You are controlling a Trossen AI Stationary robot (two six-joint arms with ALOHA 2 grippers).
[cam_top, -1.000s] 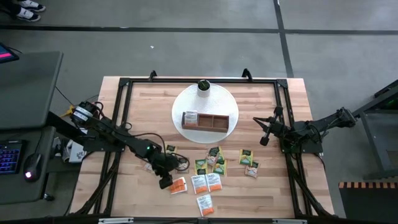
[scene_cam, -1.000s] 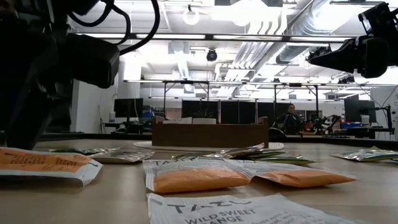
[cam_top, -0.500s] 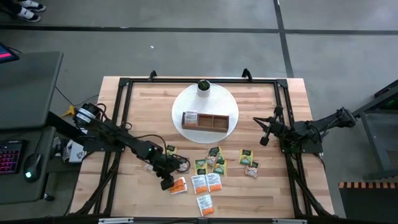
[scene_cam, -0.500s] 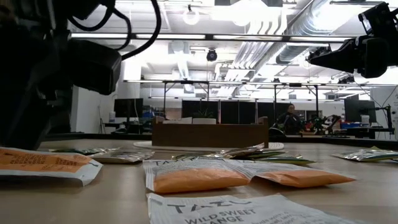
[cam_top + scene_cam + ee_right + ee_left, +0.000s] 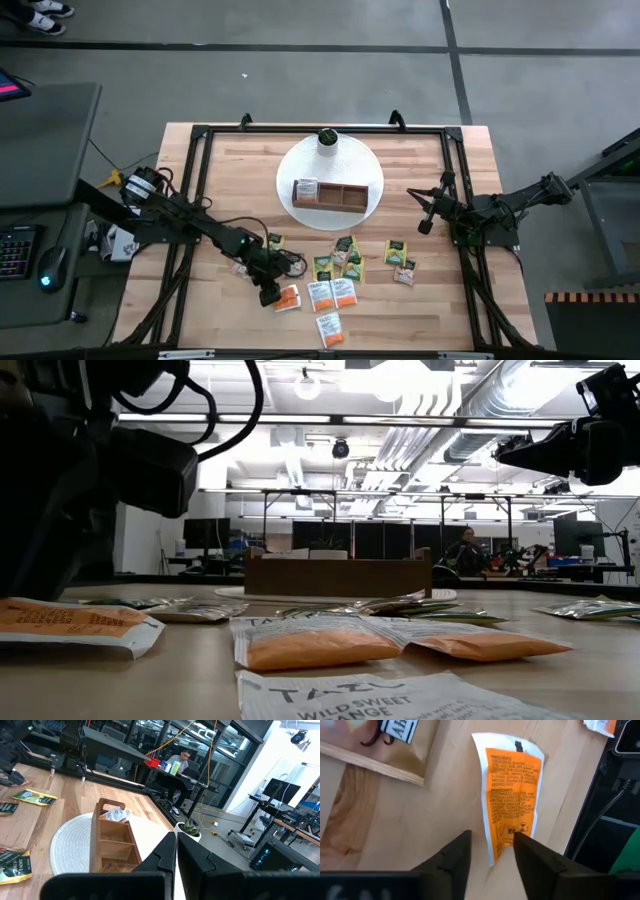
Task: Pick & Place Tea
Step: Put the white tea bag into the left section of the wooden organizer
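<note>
Several tea sachets lie flat on the wooden table: orange ones [image 5: 320,295] near the near edge, green ones [image 5: 347,252] in the middle. My left gripper [image 5: 268,292] is open and low over the table. It stands at the end of the leftmost orange sachet [image 5: 512,795], also seen in the high view [image 5: 287,297] and the low view [image 5: 70,622]. My right gripper [image 5: 427,212] is shut and waits in the air at the table's right side. One white sachet [image 5: 305,188] sits in the wooden tray's left compartment. My left gripper [image 5: 492,851] has its fingers pointing down on either side of the orange sachet's near end [image 5: 501,840]. One finger [image 5: 535,857] overlaps that end's corner, but I cannot tell whether it touches the paper. The sachet lies flat on the table.
The brown three-compartment tray [image 5: 331,196] rests on a round white mat [image 5: 290,165] toward the far edge. A white cylinder with a dark green top [image 5: 327,138] stands behind it. A black frame [image 5: 200,135] runs along the table's sides. Bare wood lies at the table's left.
My left gripper has barely moved. The sachets and the right arm have stayed where they were.
</note>
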